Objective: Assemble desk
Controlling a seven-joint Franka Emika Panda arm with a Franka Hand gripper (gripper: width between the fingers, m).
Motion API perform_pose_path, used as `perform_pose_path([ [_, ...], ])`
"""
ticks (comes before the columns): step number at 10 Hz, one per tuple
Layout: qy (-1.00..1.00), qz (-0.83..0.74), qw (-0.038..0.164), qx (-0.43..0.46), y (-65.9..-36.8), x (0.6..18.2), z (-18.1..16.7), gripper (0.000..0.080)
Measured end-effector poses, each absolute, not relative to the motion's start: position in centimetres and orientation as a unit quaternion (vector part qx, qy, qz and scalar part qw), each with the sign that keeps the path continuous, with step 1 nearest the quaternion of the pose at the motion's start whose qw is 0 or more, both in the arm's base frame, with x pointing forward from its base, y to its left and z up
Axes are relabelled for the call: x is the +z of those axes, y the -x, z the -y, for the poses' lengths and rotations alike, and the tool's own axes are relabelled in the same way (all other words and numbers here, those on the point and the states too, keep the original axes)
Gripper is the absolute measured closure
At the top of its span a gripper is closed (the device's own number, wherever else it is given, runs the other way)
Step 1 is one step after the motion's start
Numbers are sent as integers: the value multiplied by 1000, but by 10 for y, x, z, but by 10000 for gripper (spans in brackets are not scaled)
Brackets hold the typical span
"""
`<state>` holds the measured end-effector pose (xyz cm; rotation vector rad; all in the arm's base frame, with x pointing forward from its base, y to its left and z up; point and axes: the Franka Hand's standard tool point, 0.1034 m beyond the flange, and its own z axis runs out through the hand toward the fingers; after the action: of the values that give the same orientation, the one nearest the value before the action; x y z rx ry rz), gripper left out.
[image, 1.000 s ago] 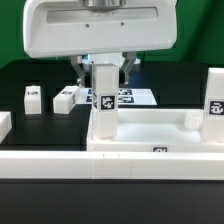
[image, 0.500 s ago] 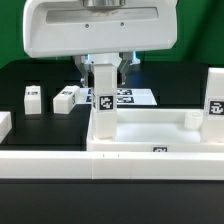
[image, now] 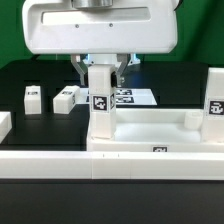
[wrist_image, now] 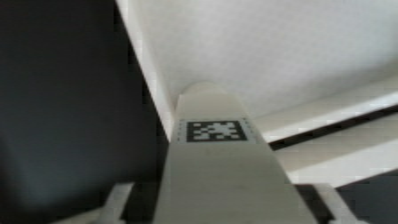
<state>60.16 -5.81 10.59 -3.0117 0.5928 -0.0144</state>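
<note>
Showing black-and-white tags (image: 101,101) — leg (image: 101,80), tabletop (image: 130,142).

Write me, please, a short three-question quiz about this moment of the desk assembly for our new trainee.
1. True or false: the two loose legs lie inside the tabletop.
2. How many legs stand upright on the tabletop? A one; B two; C four.
3. Fill in: the gripper is closed on the ____.

Key:
1. False. They lie on the black table, off to the exterior view's left of the tabletop.
2. B.
3. The upright leg at the tabletop's corner on the exterior view's left. The other upright leg, on the exterior view's right, stands free.
</note>
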Motion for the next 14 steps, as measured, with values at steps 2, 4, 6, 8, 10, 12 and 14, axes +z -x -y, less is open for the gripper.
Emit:
perform_pose_path([
  [2,955,-293,41,-1,-601,105,58,510],
  [4,912,-409,41,17,-599,105,54,509],
  [6,861,-505,47,27,-599,105,53,509],
  [8,828,-558,45,29,-599,104,53,509],
  [10,827,-560,45,29,-599,104,53,509],
  [12,849,-525,46,28,-599,104,53,303],
  [14,904,-426,38,22,-599,104,52,192],
])
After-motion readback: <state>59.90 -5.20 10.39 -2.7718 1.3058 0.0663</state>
